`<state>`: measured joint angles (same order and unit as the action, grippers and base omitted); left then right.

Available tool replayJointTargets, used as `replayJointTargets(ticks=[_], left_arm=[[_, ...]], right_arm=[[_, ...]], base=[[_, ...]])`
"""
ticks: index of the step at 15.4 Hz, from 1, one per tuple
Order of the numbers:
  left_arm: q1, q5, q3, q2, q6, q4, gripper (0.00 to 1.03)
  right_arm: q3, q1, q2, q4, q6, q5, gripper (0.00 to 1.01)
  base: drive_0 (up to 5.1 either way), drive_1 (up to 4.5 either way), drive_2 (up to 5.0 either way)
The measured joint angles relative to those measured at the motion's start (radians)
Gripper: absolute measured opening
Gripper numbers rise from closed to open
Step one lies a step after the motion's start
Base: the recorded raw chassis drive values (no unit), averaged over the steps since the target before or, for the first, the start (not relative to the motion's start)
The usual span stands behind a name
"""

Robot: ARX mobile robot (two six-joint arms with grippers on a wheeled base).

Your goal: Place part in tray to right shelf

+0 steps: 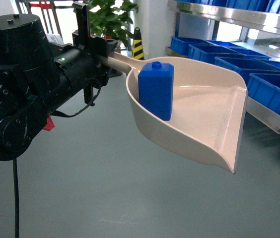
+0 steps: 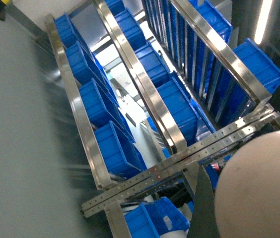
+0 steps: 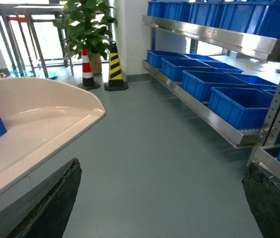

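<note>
Left gripper (image 1: 98, 49) clamped on tray (image 1: 204, 114) handle, part (image 1: 156, 90) upright inside; right gripper (image 3: 160, 198) spread wide.

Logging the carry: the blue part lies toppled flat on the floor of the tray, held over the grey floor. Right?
Not quite. The head view shows the part standing upright against the side wall of the tray. The tray is indeed held over the grey floor.
</note>
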<state>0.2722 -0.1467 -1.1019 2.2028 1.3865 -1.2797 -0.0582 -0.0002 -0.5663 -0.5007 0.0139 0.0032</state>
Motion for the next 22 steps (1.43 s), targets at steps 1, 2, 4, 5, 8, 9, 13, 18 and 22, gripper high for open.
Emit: replayJointTargets(ticks=[1,2,4,5,8,9,13,18,22], left_arm=[[0.0,0.0,0.0,0.0,0.0,-0.001,0.13],[0.0,0.0,0.0,0.0,0.0,0.0,0.13],[0.0,0.0,0.0,0.0,0.0,0.0,0.13],[0.0,0.0,0.0,0.0,0.0,0.0,0.13],[-0.001,0.0,0.0,0.0,0.0,0.0,0.13],[-0.001,0.0,0.0,0.0,0.0,0.0,0.13],[-0.001,0.001,0.0,0.0,0.0,0.0,0.13],[0.002,0.0,0.0,0.0,0.0,0.0,0.13],[0.0,0.0,0.0,0.0,0.0,0.0,0.13]], right_arm=[[0.0,0.0,0.0,0.0,0.0,0.0,0.98],[0.0,0.0,0.0,0.0,0.0,0.0,0.98],[0.0,0.0,0.0,0.0,0.0,0.0,0.98],[0.0,0.0,0.0,0.0,0.0,0.0,0.98],[0.0,0.0,0.0,0.0,0.0,0.0,0.98],[0.0,0.0,0.0,0.0,0.0,0.0,0.98],[0.0,0.0,0.0,0.0,0.0,0.0,0.98],[0.0,0.0,0.0,0.0,0.0,0.0,0.98],[0.0,0.0,0.0,0.0,0.0,0.0,0.98]], base=[[-1.6,-1.58,-1.6],[-1.5,-1.54,-1.5],[-1.6,-1.57,-1.6],[-1.7,-1.66,-1.7],[-1.6,-1.58,-1.6],[-1.6,-1.65,-1.6],[-1.6,-1.61,-1.6],[-1.6,-1.62,-1.6],[-1.6,-1.59,-1.6]])
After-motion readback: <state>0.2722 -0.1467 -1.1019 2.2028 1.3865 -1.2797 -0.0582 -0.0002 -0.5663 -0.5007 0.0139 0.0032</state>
